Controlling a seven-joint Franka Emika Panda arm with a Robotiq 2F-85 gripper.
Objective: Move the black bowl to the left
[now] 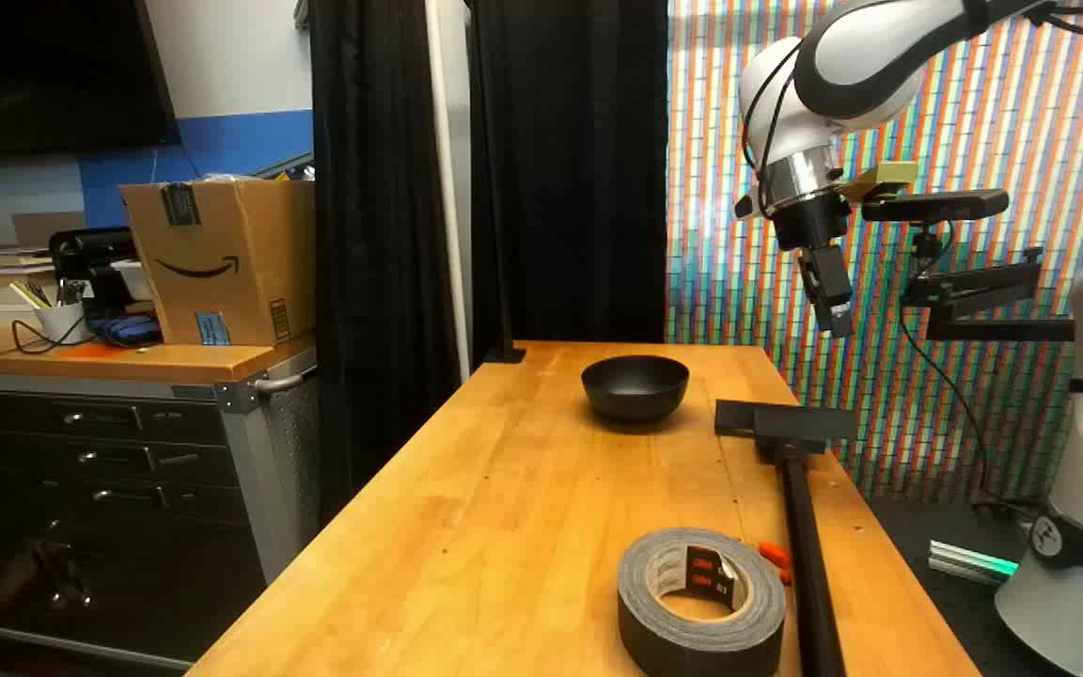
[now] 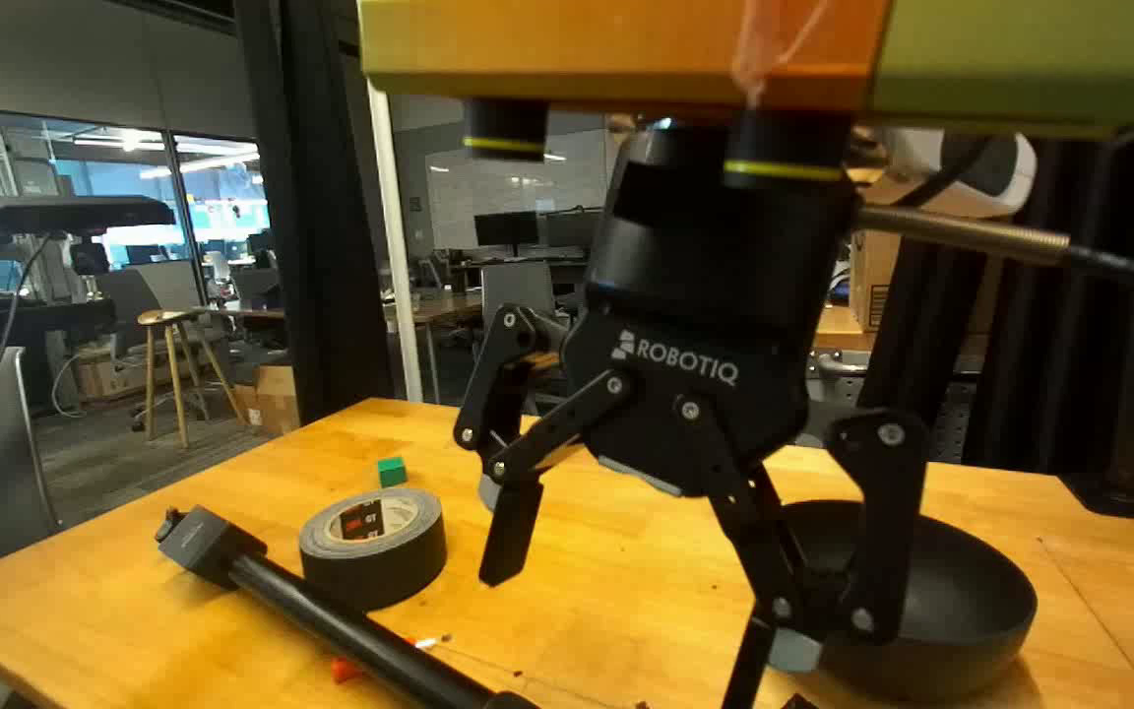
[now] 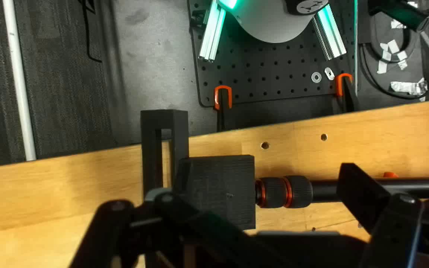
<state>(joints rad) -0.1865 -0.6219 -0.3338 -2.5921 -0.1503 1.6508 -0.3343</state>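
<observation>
The black bowl (image 1: pixel 635 390) sits upright on the wooden table toward its far end in an exterior view. It also shows in an exterior view (image 2: pixel 961 601), partly hidden behind a gripper finger. The bowl is out of view in the wrist view. My gripper (image 1: pixel 831 324) is raised above the table's right edge, to the right of the bowl and apart from it. In an exterior view the gripper (image 2: pixel 622 630) has its fingers spread wide with nothing between them. In the wrist view the gripper (image 3: pixel 266 171) is open above a black pole.
A black pole (image 1: pixel 807 555) with a flat black end plate (image 1: pixel 786 420) lies along the table's edge beside the bowl. A dark grey tape roll (image 1: pixel 692 649) lies at the near end. A green block (image 2: pixel 392 472) is near the tape. A black stand (image 2: pixel 1123 497) rises behind the bowl.
</observation>
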